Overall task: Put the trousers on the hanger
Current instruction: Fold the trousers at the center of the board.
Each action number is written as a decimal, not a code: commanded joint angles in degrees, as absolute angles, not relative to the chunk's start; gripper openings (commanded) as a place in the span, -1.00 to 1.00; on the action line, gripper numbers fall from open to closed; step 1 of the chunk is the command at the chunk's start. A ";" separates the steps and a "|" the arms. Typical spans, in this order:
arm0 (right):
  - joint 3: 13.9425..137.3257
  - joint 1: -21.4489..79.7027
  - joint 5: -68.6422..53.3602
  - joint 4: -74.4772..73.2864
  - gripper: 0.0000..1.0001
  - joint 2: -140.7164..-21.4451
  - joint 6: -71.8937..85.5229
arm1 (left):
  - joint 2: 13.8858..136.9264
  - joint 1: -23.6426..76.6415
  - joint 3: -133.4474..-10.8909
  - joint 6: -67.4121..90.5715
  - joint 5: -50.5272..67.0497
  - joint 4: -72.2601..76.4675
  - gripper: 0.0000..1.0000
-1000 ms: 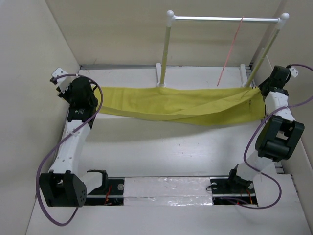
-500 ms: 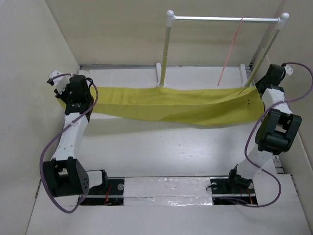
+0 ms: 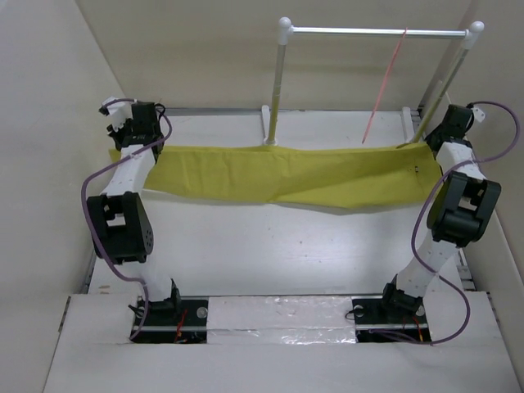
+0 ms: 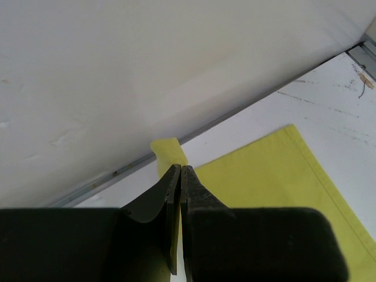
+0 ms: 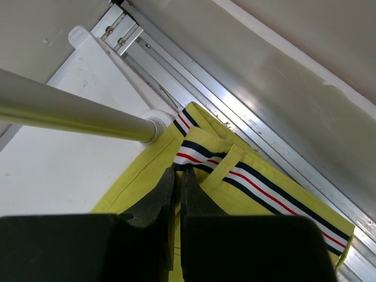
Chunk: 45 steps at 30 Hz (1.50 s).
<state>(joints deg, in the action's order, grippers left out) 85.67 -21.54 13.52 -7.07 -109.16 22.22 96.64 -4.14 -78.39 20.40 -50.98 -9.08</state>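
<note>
Both arms are out at the far side of the tabletop (image 3: 286, 254), with the trousers (image 3: 286, 172) stretched as a long yellow band between them, left to right, just in front of the white-posted rail (image 3: 368, 32). Left pincer (image 4: 179, 170): jaws pressed together on the plain yellow end, a small tab of cloth poking out past the tips, close to the left wall. In the top view it sits at the band's left end (image 3: 123, 150). Right pincer (image 5: 179, 173): jaws likewise closed, clamped on the striped waistband end with its black, white and red bands, right beside the foot of the rail's right post (image 5: 64, 111). From above it sits at the band's right end (image 3: 426, 149). The lower edge of the trousers dips toward the near side right of centre. Can't tell from above whether the middle touches the tabletop or hangs clear. The hanger (image 3: 385, 86) hangs from the rail's top bar near the right post, seen edge-on as a thin pink line. Its lower tip ends just behind the far edge of the trousers. The trousers are not on it.
</note>
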 commanded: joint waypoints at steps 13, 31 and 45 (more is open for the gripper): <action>95.01 -20.04 16.87 -2.64 -0.98 -114.26 20.04 | 114.08 -6.50 -96.85 15.73 -51.68 -3.52 -1.00; 77.89 -18.29 9.15 9.30 0.24 -99.86 25.22 | 106.71 -5.36 -88.26 19.85 -41.23 -3.60 -0.09; 45.27 -5.10 -1.93 25.93 -1.00 -79.55 26.63 | 101.50 -11.33 -70.66 32.43 -23.74 -14.40 -0.18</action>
<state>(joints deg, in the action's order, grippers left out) 48.01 -5.65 0.34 20.21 -82.13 26.98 99.94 -10.00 -70.19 29.50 -29.15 -11.03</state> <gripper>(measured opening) 0.010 0.403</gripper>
